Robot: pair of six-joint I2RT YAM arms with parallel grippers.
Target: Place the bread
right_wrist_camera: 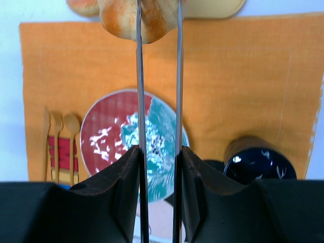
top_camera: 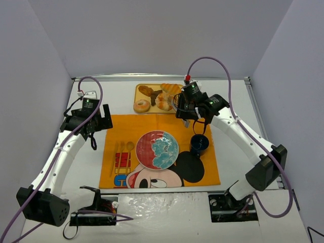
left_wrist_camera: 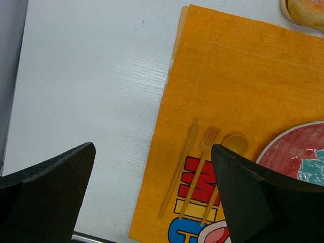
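Observation:
A wooden board [top_camera: 144,97] at the back carries several breads: a doughnut [top_camera: 141,106], a dark roll [top_camera: 147,90], a croissant [top_camera: 172,88]. My right gripper [top_camera: 187,115] is shut on metal tongs [right_wrist_camera: 139,91], whose two blades reach up the wrist view to a pale orange-crusted roll [right_wrist_camera: 121,20] and straddle it at the board's near edge; the roll also shows in the top view [top_camera: 164,103]. The red and teal plate [top_camera: 144,137] lies on the orange placemat [top_camera: 121,126], below the tongs in the right wrist view [right_wrist_camera: 104,126]. My left gripper [top_camera: 98,126] is open and empty over the mat's left edge.
A dark blue cup [top_camera: 199,144] stands right of the plate, close under the right arm, and shows in the right wrist view [right_wrist_camera: 258,162]. A yellow knife, fork and spoon [left_wrist_camera: 197,167] lie on the mat left of the plate. Grey walls enclose the table on three sides.

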